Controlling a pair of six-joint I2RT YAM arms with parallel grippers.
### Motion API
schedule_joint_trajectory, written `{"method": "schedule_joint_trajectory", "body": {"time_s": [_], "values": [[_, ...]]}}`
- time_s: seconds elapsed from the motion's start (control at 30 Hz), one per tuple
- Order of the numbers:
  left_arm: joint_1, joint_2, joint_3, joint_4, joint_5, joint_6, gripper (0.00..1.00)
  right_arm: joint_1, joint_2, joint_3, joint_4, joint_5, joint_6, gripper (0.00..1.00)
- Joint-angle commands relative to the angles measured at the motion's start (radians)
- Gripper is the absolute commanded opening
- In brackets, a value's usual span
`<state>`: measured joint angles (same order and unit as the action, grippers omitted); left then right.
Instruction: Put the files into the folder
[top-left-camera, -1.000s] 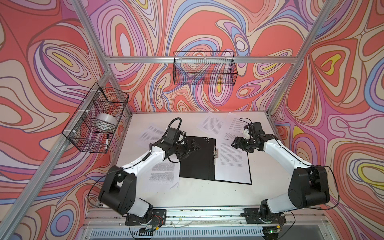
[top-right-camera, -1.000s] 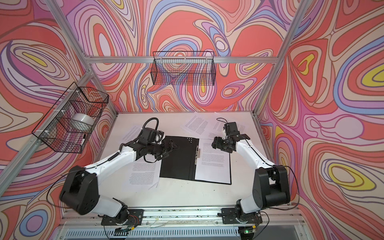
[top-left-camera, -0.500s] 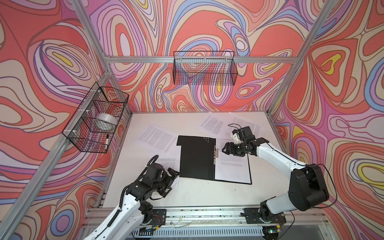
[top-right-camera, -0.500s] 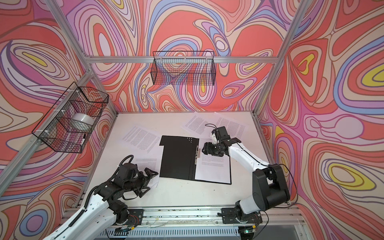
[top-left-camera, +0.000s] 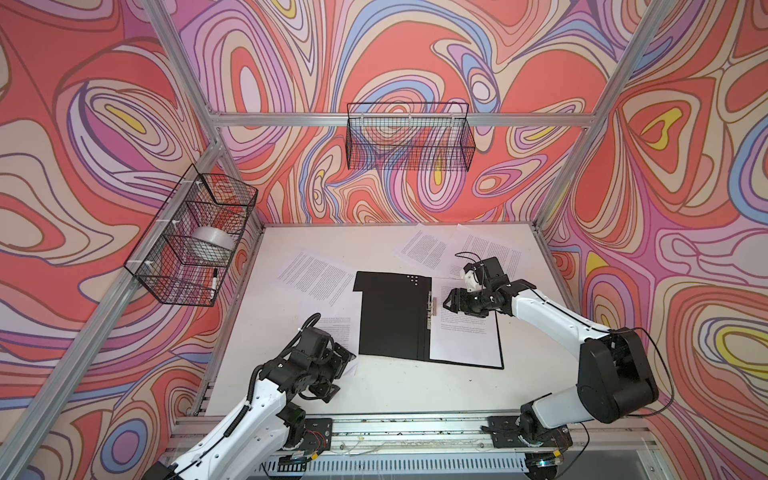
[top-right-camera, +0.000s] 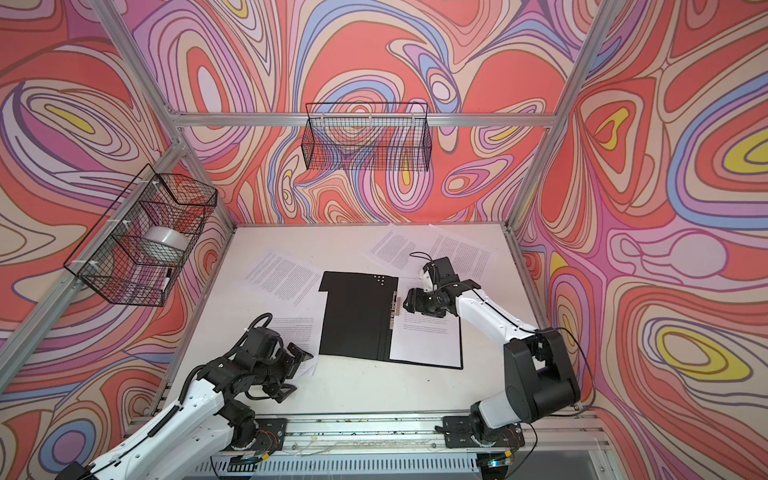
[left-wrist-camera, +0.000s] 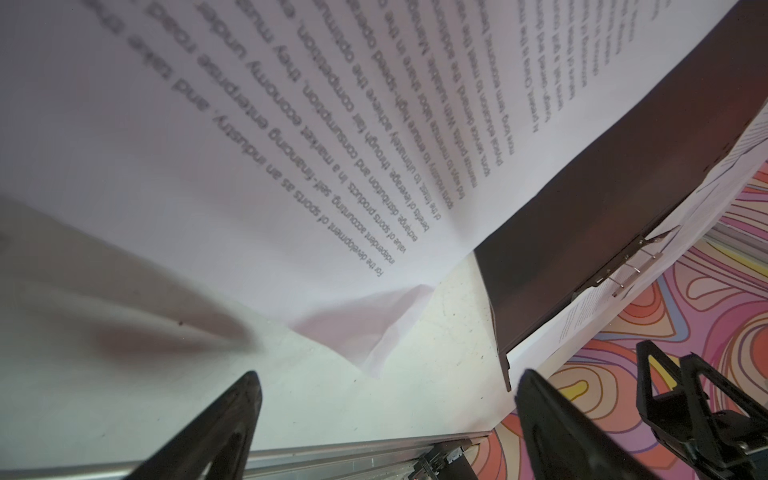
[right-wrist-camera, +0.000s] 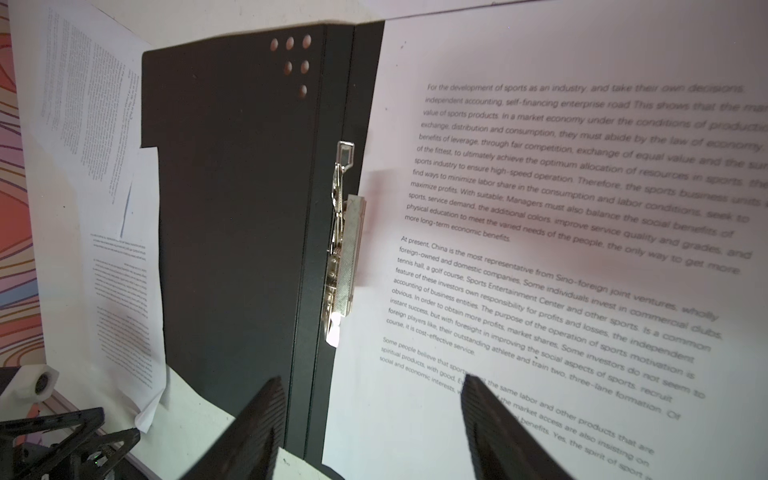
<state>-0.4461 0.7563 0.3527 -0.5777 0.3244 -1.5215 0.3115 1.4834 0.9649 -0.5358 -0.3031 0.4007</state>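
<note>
Wrist views, L fingers (left-wrist-camera: 216, 428) open by sheet corner (left-wrist-camera: 374, 332), R fingers (right-wrist-camera: 249, 428) open over folder (right-wrist-camera: 232, 208).

A white worktop (top-left-camera: 395, 390) sat inside aluminium bars (top-left-camera: 291, 119), with walls (top-left-camera: 415, 50) of swirling red, pink, lilac, blue and yellow on three sides. Above its left edge hung a black wire side basket (top-left-camera: 166, 286) split into compartments: a white tape roll (top-left-camera: 210, 245) lay in one, a marker (top-left-camera: 214, 284) stood in the next toward the front edge. A long back basket (top-left-camera: 409, 145) of the same wire hung above the far edge
</note>
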Motion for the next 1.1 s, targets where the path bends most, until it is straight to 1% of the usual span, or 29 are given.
{"method": "schedule_joint_trajectory", "body": {"time_s": [0.0,0.07,0.17,0.23,0.27,0.4,0.47,0.53,0.67,0.73,0.87,0.97,1.07], "values": [[-0.004,0.039,-0.045,0.108,0.011,-0.079,0.79,0.009,-0.024,0.001,0.003,0.007,0.006,0.7],[-0.005,0.058,-0.063,0.134,0.016,-0.104,0.71,0.011,-0.023,0.002,0.002,0.007,0.006,0.7],[-0.005,0.06,-0.06,0.12,0.008,-0.121,0.6,0.011,-0.02,0.002,0.001,0.01,0.005,0.69],[-0.005,0.057,-0.062,0.109,0.002,-0.129,0.58,0.011,-0.011,0.005,0.002,0.007,0.003,0.69],[-0.006,0.055,-0.063,0.103,0.0,-0.136,0.55,0.011,-0.006,0.007,0.002,0.003,0.003,0.69],[-0.014,0.044,-0.079,0.106,-0.008,-0.168,0.49,0.011,0.005,0.011,0.008,-0.005,0.006,0.68],[-0.026,0.04,-0.089,0.119,-0.018,-0.185,0.45,0.011,0.007,0.012,0.006,-0.005,0.002,0.67],[-0.043,0.046,-0.096,0.138,-0.025,-0.202,0.4,0.011,0.006,0.013,0.004,-0.005,0.0,0.67],[-0.079,0.069,-0.097,0.153,-0.039,-0.222,0.35,0.011,0.003,0.009,0.002,-0.004,-0.002,0.67],[-0.097,0.082,-0.101,0.171,-0.046,-0.235,0.3,0.011,0.0,0.002,0.005,-0.005,-0.001,0.67],[-0.111,0.094,-0.099,0.182,-0.058,-0.244,0.27,0.011,-0.004,-0.006,0.006,-0.007,0.0,0.67],[-0.114,0.085,-0.101,0.183,-0.067,-0.256,0.21,0.011,-0.008,-0.007,0.003,-0.01,-0.003,0.67],[-0.12,0.064,-0.106,0.185,-0.084,-0.268,0.18,0.011,-0.013,-0.007,0.0,-0.01,-0.005,0.66]]}}
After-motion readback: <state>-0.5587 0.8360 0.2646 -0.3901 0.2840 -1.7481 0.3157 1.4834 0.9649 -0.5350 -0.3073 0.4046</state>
